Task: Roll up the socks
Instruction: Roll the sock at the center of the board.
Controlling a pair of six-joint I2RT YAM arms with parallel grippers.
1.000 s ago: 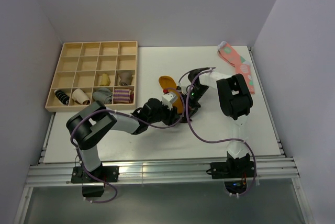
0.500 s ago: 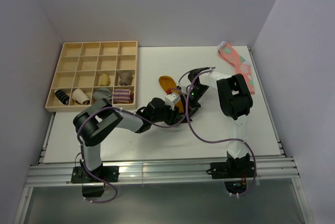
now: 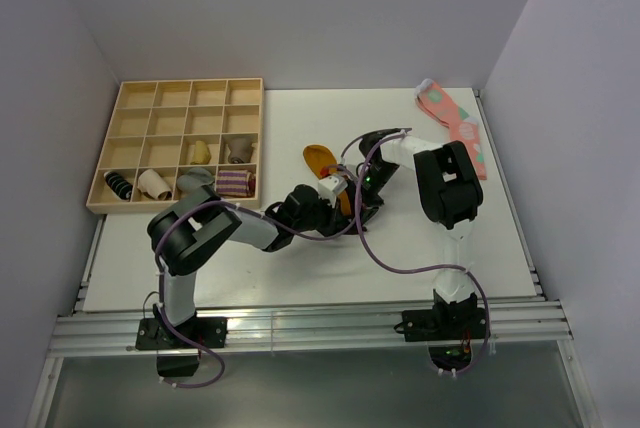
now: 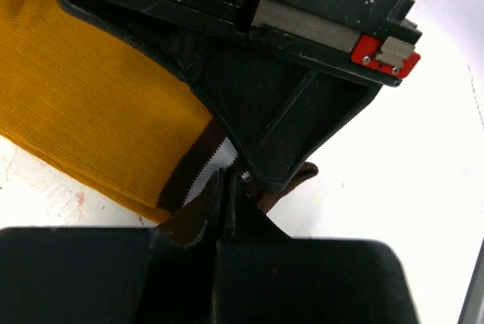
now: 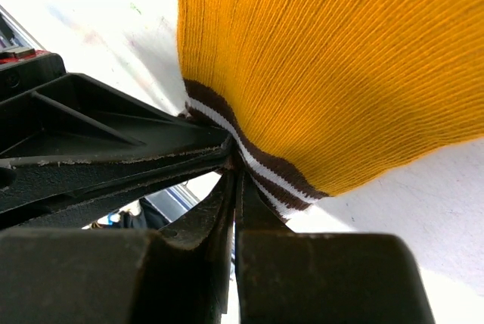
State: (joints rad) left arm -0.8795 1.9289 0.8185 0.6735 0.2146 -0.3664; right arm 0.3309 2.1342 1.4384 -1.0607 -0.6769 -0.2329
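Observation:
The mustard-orange sock (image 3: 320, 159) lies in the middle of the table, toe toward the back. Its dark brown cuff with white stripes points toward the front. My left gripper (image 3: 342, 208) is shut on the cuff (image 4: 198, 180); the sock's orange body (image 4: 83, 97) spreads up and to the left in the left wrist view. My right gripper (image 3: 357, 211) is shut on the same cuff (image 5: 261, 159) from the other side, with the orange body (image 5: 325, 59) above it. The two grippers meet tip to tip. Each shows in the other's wrist view, the right gripper (image 4: 265, 74) and the left gripper (image 5: 91, 150).
A wooden compartment tray (image 3: 185, 98) stands at the back left, with several sock bundles in its front row. A pink spotted sock (image 3: 455, 123) lies at the back right by the wall. Both arms crowd the table's middle.
My left arm's elbow has swung to the right and its gripper has edged a little toward the right gripper. The sock and the right arm have hardly moved.

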